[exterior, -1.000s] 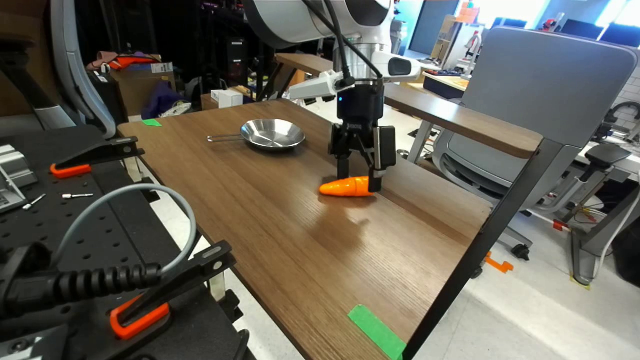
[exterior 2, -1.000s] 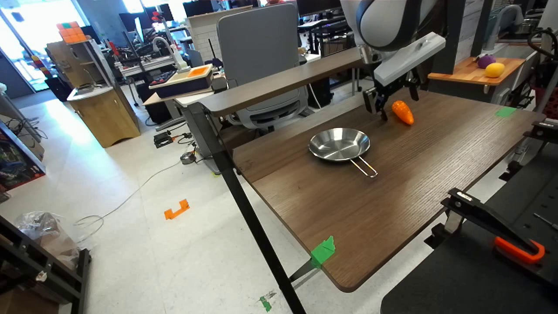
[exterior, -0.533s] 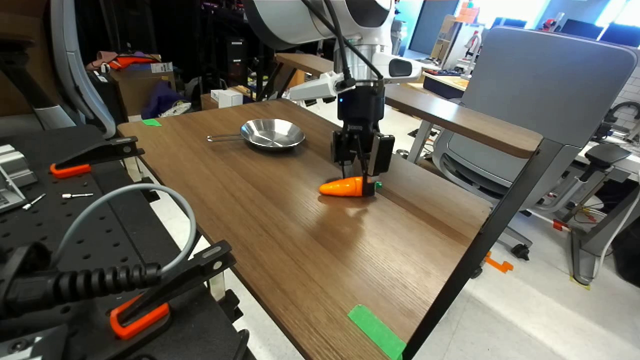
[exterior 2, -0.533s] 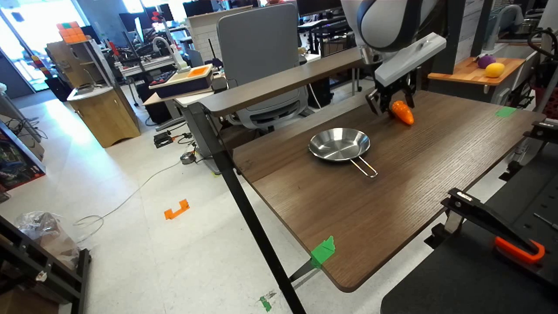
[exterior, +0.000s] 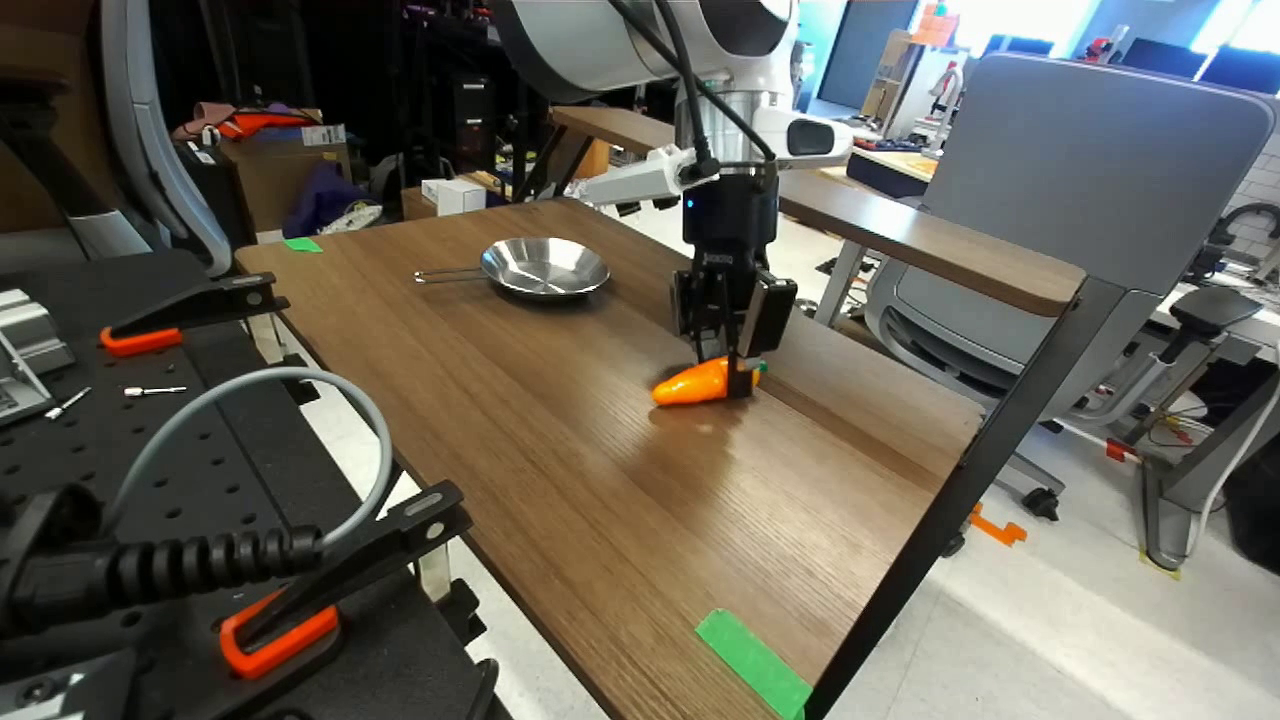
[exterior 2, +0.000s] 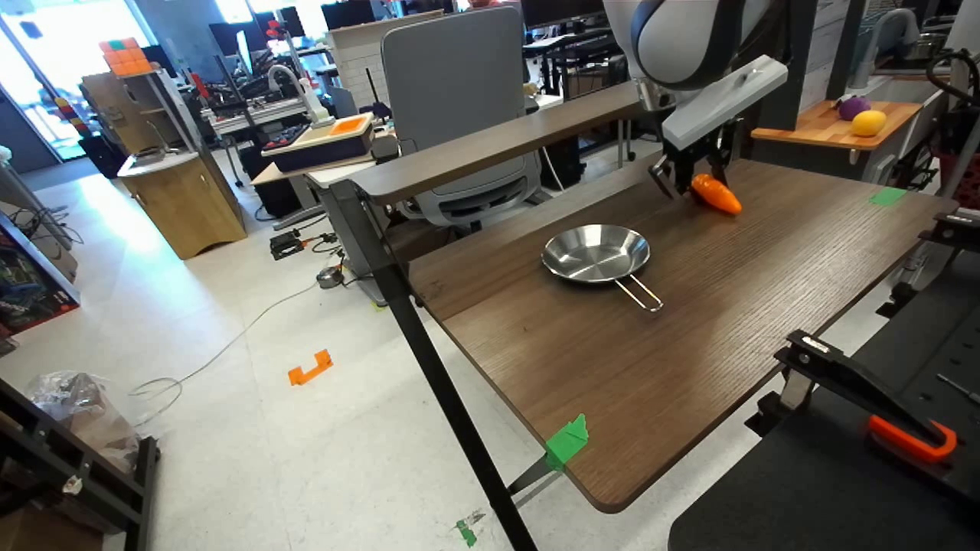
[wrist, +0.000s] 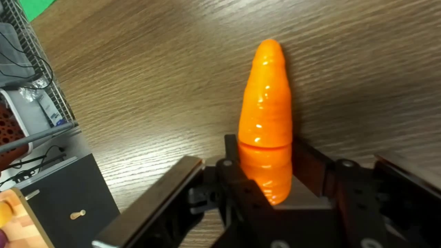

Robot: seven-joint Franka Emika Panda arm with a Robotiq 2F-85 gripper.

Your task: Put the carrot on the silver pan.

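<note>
Reference for all positions: silver pan [exterior: 545, 262], flat on the worktop [exterior: 560, 480], hollow side up, wire handle [exterior: 440, 275] directed left in an exterior view. To the right of the pan there, nearer the camera and well apart from it: glossy carrot [exterior: 688, 384], narrow tip toward the left. At the carrot, likewise right of the pan: claw [wrist: 266, 151], drawn in to the thickness of the carrot and clamped on it, fingers [wrist: 231, 174] against opposite sides near the thick end in the wrist view, narrow tip projecting beyond. Contact between carrot and worktop: still present. Above the claw, to the right of the pan: white arm [exterior: 575, 35]. To the left of the pan and nearer the camera: black board [exterior: 60, 460] with round holes; also two black clamps [exterior: 245, 297] with orange grips, beside the edge of the worktop. In an exterior view, behind the pan and to its left: grey chair [exterior 2: 463, 84]. Also behind the pan, higher than the worktop: wooden shelf [exterior 2: 498, 149]. In front of the pan, at the worktop's edge: strip of green tape [exterior 2: 567, 442].
</note>
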